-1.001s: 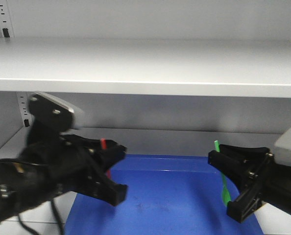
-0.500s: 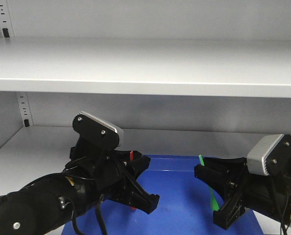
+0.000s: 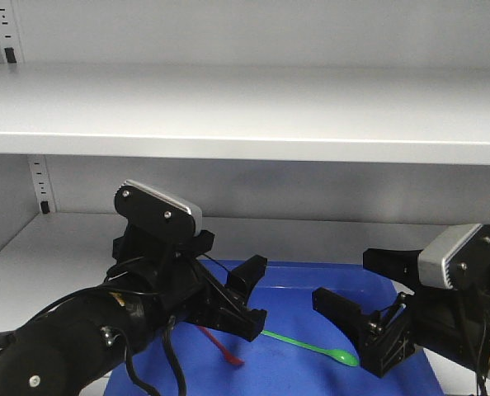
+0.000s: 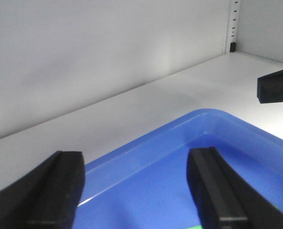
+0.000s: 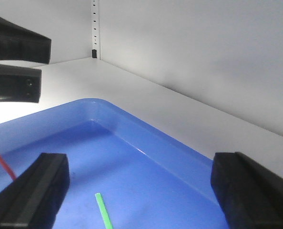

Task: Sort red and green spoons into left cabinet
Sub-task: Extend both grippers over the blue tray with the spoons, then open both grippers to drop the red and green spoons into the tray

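Note:
The green spoon (image 3: 311,346) lies flat on the blue tray (image 3: 336,272), its bowl pointing right. Its handle end (image 5: 103,210) shows between my right gripper's fingers. The red spoon (image 3: 220,346) is tilted in the same tray, its upper end hidden behind my left gripper (image 3: 252,295). A short stretch of the red spoon (image 5: 2,162) shows in the right wrist view. My left gripper (image 4: 136,191) is open and holds nothing. My right gripper (image 3: 344,276) is open too, just above the green spoon. The right gripper (image 5: 141,191) has only tray and the green spoon's handle end in view between its fingers. Both arms are inside the left cabinet (image 3: 63,247).
A wide grey shelf (image 3: 245,107) runs across overhead. Slotted peg strips (image 3: 39,186) stand in the back corners. The tray rim (image 4: 146,138) sits well clear of the back wall. My left gripper's fingers (image 5: 17,43) show at the top left of the right wrist view.
Both grippers have opened and let go of their spoons. The green spoon, held above the tray before, now lies flat on it; the red one is still tilted.

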Controlling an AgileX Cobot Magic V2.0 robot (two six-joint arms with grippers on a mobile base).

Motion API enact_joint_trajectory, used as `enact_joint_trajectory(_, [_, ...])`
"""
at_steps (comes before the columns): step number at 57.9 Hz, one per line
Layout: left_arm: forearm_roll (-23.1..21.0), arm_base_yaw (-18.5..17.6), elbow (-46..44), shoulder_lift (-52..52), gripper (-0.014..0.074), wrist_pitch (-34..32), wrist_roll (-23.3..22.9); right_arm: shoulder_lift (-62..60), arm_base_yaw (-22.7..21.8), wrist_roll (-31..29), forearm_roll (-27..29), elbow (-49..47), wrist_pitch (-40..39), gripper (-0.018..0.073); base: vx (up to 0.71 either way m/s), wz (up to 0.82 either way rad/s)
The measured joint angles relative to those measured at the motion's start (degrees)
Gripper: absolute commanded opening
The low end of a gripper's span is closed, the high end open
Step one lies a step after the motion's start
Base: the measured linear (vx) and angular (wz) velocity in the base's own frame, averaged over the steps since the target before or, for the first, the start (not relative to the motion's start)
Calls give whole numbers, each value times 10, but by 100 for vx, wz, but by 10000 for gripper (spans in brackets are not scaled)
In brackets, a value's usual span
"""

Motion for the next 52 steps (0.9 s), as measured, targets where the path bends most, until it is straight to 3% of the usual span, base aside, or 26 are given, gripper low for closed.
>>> enact_joint_trajectory(15, [-5,0,0,-55,586,1,48,-38,0,-7,0,0,30,584,0,0])
enact_joint_trajectory(27, [-5,0,0,-99,537,70,51,-68,0,1,1,0,56,459,0,0])
enact_joint_trajectory(37, [-3,0,0,-112,300,140,51,-115,0,53,-25,0,92,244,0,0])
enact_joint_trajectory(46, [-1,0,0,-124,-9,208,51,-182,0,169,-126,0,132,3,0,0])
enact_joint_trajectory(52, [1,0,0,-138,-2,240,51,-230,0,271,-230,0,134,-11,0,0])
